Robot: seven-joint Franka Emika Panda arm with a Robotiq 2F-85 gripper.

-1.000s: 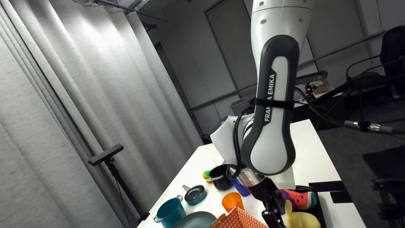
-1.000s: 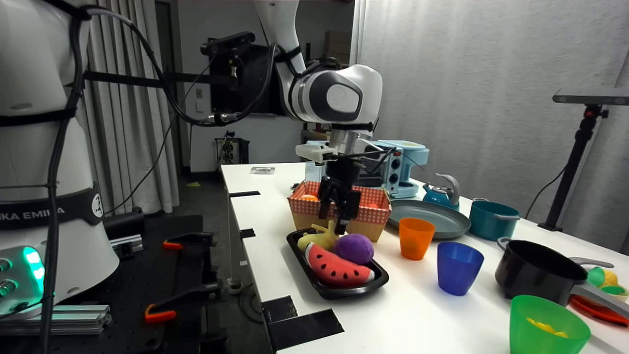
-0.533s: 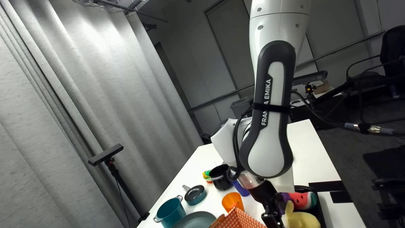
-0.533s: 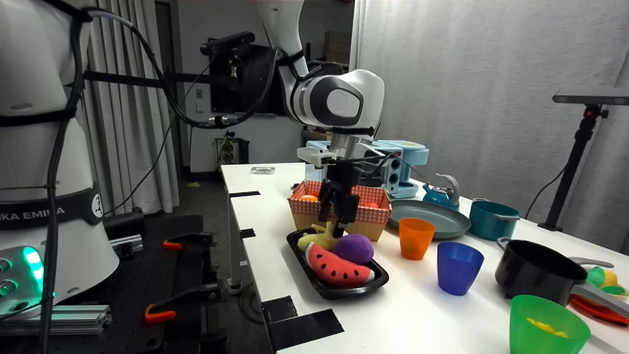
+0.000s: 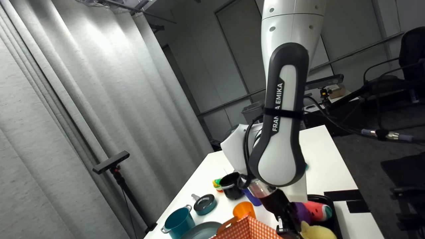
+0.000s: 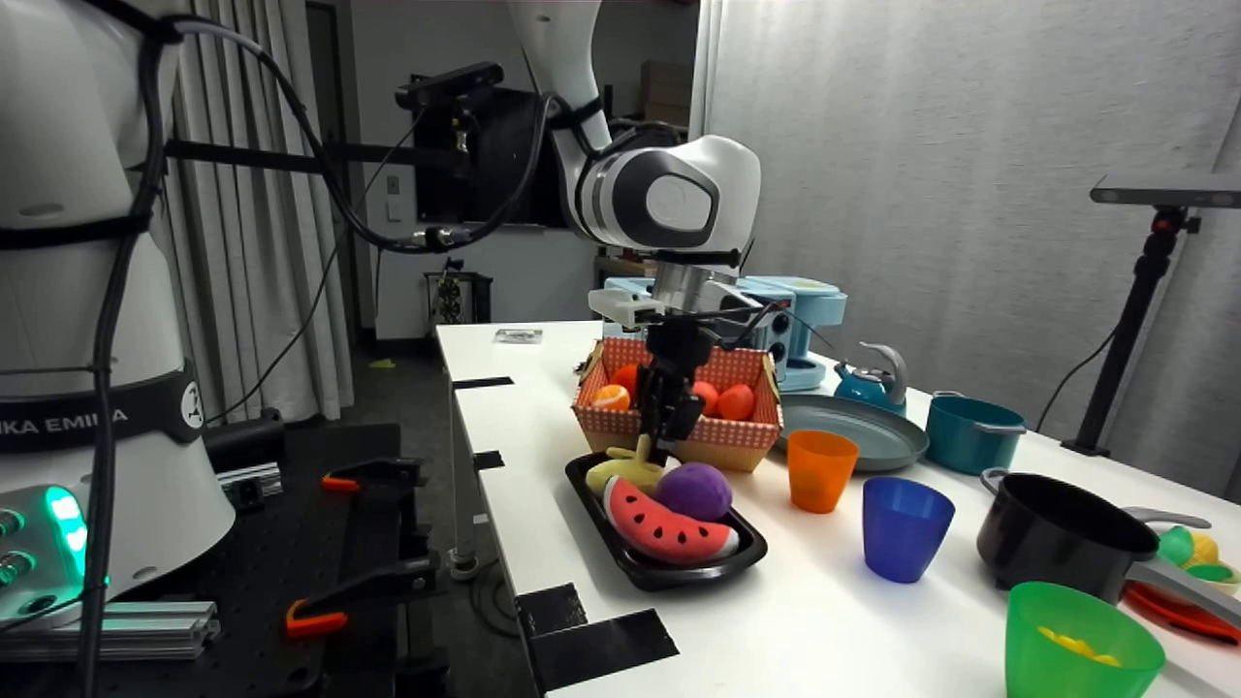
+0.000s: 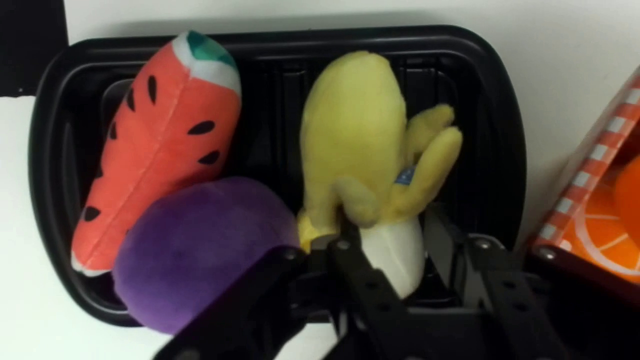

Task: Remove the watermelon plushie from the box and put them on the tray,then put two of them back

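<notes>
End effector (image 7: pixel 392 245) straddles banana (image 7: pixel 352 125) (plush) — watermelon plushie (image 7: pixel 162 142) shares tray (image 7: pixel 270 115).

The arm (image 5: pixel 280 142) was cased in glossy white, its panel (image 5: pixel 277 166) edged in black and lettered FRANKA EMIKA, one letter hidden by a black strap (image 5: pixel 284 113). Round grey caps (image 5: pixel 272 29) were inset above. Black cables (image 5: pixel 246 146) were strung alongside. A silver collar (image 6: pixel 679 283) was fitted above a black gripper (image 7: pixel 390 242) dotted with screws (image 7: pixel 343 244). The white base (image 6: pixel 107 320) was ringed by a black lettered band (image 6: pixel 136 415).

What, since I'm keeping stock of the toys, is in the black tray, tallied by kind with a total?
Watermelon plushie: 1
Round purple plushie: 1
Yellow banana plushie: 1
Total: 3
</notes>
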